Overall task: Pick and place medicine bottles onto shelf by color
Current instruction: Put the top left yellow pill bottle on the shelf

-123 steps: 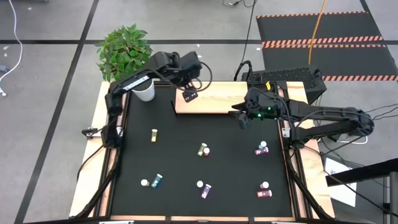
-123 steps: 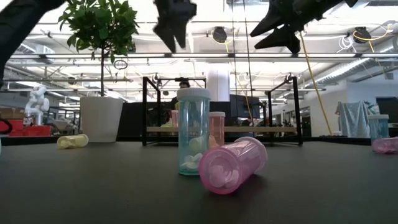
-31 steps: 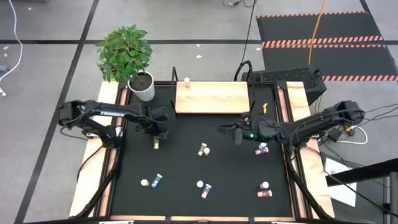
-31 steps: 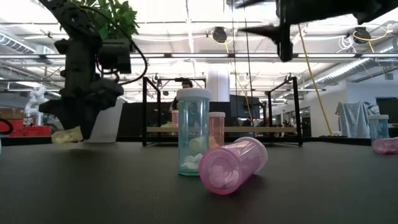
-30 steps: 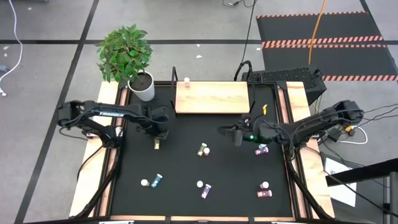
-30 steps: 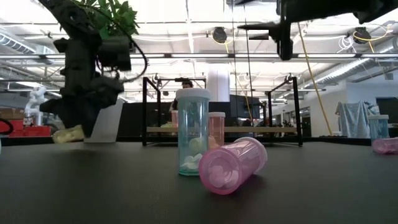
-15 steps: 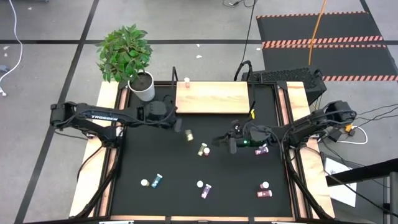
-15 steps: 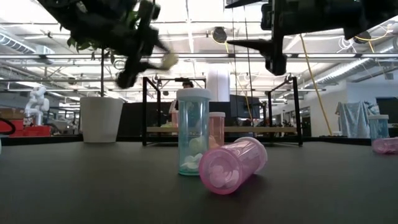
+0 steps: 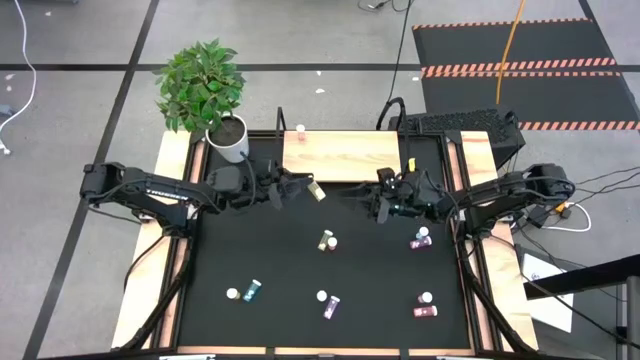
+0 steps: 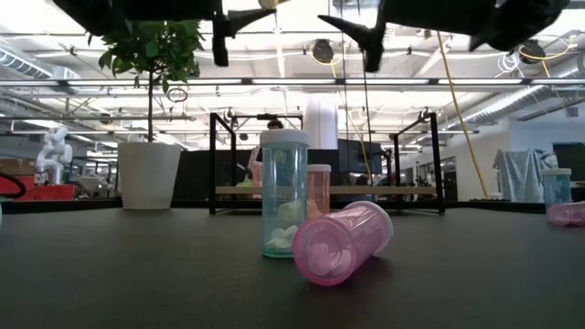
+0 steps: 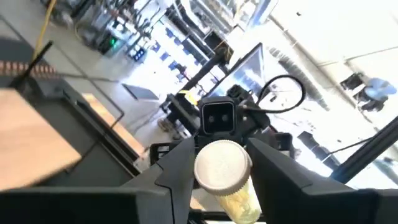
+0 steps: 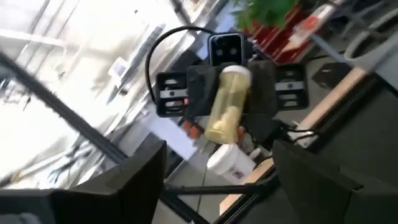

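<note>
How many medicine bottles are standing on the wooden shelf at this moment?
1. A pink bottle stands at the far edge of the shelf, near its left end. The yellow bottle is held by the left gripper. The shelf top shows almost fully.

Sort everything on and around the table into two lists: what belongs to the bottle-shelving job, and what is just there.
Job:
- yellow bottle, held in the left gripper
- right gripper, open, facing it
- loose bottles on the black mat
- pink bottle already on the shelf

Just there:
- potted plant at the table's corner
- cables on the floor
</note>
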You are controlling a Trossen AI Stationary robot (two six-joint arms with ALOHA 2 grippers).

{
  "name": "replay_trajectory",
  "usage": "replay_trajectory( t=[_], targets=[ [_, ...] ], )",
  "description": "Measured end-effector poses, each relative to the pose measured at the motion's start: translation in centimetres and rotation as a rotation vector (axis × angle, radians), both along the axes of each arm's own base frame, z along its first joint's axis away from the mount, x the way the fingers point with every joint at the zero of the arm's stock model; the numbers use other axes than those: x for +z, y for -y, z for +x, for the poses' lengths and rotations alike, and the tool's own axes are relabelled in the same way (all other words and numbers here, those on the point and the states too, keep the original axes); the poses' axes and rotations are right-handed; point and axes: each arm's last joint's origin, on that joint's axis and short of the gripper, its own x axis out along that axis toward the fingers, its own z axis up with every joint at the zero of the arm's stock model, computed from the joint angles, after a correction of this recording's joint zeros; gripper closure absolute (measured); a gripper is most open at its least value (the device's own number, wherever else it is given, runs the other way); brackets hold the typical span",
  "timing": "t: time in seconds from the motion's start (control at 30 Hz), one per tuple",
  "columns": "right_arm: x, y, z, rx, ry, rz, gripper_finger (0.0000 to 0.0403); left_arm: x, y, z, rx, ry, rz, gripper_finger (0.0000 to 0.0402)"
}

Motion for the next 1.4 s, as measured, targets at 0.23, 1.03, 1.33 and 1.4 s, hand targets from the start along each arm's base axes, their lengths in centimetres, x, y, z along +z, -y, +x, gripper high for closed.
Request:
replay_trajectory(
  t=[0.23, 1.03, 1.33, 1.4],
  targets=[
    [2.8, 0.8, 2.0, 0.015, 0.039, -0.082, 0.0115, 3.8, 1.0, 0.6, 0.014, 0.078, 0.237, 0.0254],
    [6.9, 0.8, 3.9, 0.137, 0.145, -0.081, 0.018, 10.7, 0.6, 1.8, 0.04, -0.049, 0.64, 0.0254],
    [6.9, 0.8, 3.9, 0.147, 0.151, -0.086, 0.0225, 9.6, 0.6, 3.5, 0.034, -0.017, 0.528, 0.0254],
    [7.0, 0.8, 3.9, 0.146, 0.154, -0.091, 0.0235, 9.5, 0.7, 3.6, 0.028, -0.019, 0.514, 0.0254]
  ],
)
